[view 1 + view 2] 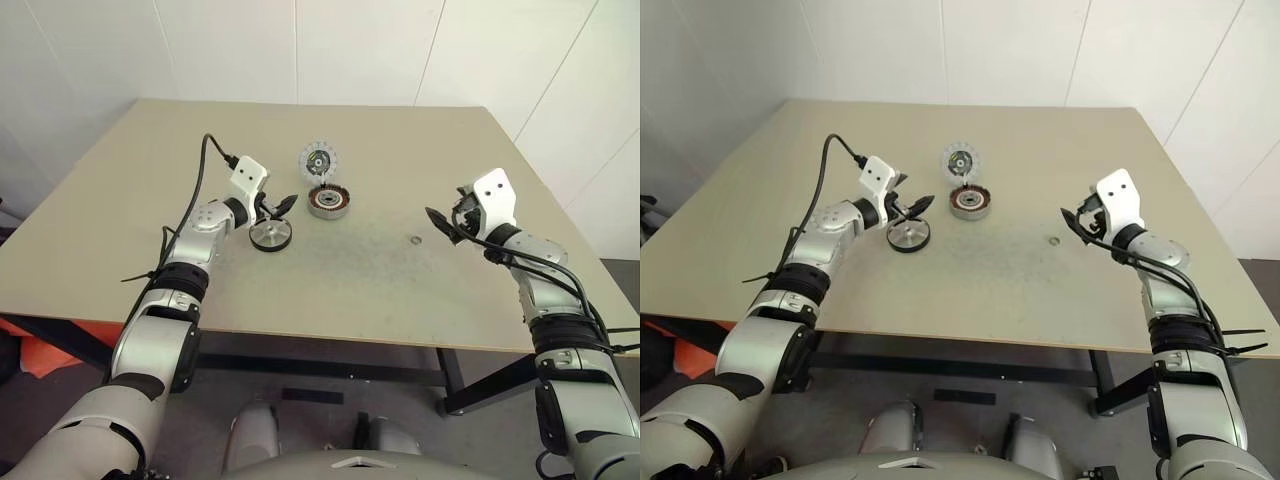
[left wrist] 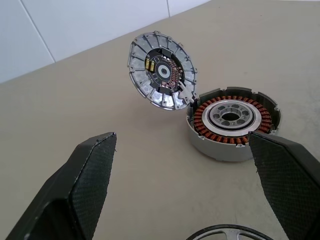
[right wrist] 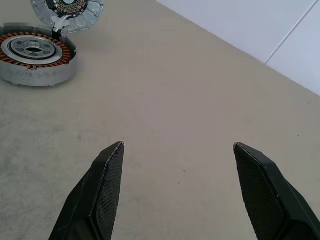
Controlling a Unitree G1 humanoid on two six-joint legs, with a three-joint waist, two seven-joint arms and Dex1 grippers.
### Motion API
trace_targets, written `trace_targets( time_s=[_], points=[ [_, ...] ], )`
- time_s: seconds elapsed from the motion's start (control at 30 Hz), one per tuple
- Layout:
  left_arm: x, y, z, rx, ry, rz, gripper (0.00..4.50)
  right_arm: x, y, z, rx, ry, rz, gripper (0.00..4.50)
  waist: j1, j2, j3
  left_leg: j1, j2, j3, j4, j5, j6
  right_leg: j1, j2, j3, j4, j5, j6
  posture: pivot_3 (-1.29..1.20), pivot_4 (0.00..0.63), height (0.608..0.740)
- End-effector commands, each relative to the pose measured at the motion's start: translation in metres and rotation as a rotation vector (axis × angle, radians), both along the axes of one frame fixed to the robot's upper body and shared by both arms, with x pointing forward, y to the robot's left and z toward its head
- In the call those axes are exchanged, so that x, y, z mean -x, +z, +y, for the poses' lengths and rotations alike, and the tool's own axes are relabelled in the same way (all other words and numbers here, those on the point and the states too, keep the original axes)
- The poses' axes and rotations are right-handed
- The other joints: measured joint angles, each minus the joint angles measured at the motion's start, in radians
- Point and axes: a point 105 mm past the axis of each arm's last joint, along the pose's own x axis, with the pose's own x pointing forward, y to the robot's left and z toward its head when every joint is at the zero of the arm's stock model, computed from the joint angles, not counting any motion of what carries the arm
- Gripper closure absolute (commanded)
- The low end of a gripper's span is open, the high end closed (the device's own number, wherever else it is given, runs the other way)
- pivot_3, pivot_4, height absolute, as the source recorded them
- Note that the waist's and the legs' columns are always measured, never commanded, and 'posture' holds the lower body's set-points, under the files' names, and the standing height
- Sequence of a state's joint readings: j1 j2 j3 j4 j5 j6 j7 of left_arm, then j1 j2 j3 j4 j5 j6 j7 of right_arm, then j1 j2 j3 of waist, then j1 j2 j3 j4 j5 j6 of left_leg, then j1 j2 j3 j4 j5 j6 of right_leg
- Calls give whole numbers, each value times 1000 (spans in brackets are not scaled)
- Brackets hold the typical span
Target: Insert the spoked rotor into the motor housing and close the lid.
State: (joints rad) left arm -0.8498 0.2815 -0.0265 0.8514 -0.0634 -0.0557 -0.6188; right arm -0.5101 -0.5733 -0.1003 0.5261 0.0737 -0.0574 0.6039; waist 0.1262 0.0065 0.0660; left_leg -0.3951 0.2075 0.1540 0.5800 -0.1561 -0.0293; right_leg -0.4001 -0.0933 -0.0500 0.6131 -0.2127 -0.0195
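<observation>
The left gripper (image 1: 277, 207), jaws spread and empty, hovers just above the spoked rotor (image 1: 271, 236), left of the motor housing (image 1: 327, 201). The lid (image 1: 318, 160) stands tilted open behind the housing. The right gripper (image 1: 447, 224), released, hangs well right.

Both arms are raised forward over the table (image 1: 120, 200), elbows bent, forearms reaching toward the far side. The left arm angles inward toward the centre; its tool (image 1: 276, 207) hangs above the surface with the two black fingers (image 2: 85, 185) spread wide and nothing between them. The right arm extends on the right side, wrist turned slightly inward; its tool (image 1: 440, 222) hovers clear of the surface, fingers (image 3: 107, 185) likewise spread wide apart and empty. Both tools point roughly level, tipped a little downward. The two tools are well apart. Cables run along both forearms to the wrists.
</observation>
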Motion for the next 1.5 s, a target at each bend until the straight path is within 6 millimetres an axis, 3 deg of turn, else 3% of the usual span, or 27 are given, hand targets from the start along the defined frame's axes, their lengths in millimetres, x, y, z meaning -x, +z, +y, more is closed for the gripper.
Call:
trace_targets(
  time_s=[0.03,0.3,0.47,0.83,1.03,1.5],
  points=[
    [-2,17,3,-5,10,-60,68,-4,16,8,26,39,-53,572,0,0,0,0,0,0,0,0,0,0,0,0,0,0,0,0,0,740],
    [-6,16,4,-51,41,-75,68,-16,26,36,109,166,-48,572,-2,0,0,0,0,0,1,0,0,0,0,0,1,0,0,0,0,740],
    [-6,12,3,-70,41,-72,68,-23,23,82,242,398,43,572,-4,0,0,0,0,0,1,0,0,-1,0,0,2,0,0,0,0,740],
    [-6,8,20,-128,86,-85,68,-38,28,137,484,637,139,572,-3,0,0,-4,1,-1,3,0,0,-5,0,-1,6,-1,-2,0,0,740],
    [-4,7,29,-131,106,-87,68,-41,20,152,528,662,164,572,-3,0,0,-7,1,-2,3,0,0,-7,0,-1,6,-2,-3,0,0,740],
    [8,-2,39,-127,125,-76,68,-48,15,165,530,606,150,572,-6,1,0,-7,2,-2,4,0,-1,-9,1,-2,9,-2,-4,0,0,740]
  ],
)
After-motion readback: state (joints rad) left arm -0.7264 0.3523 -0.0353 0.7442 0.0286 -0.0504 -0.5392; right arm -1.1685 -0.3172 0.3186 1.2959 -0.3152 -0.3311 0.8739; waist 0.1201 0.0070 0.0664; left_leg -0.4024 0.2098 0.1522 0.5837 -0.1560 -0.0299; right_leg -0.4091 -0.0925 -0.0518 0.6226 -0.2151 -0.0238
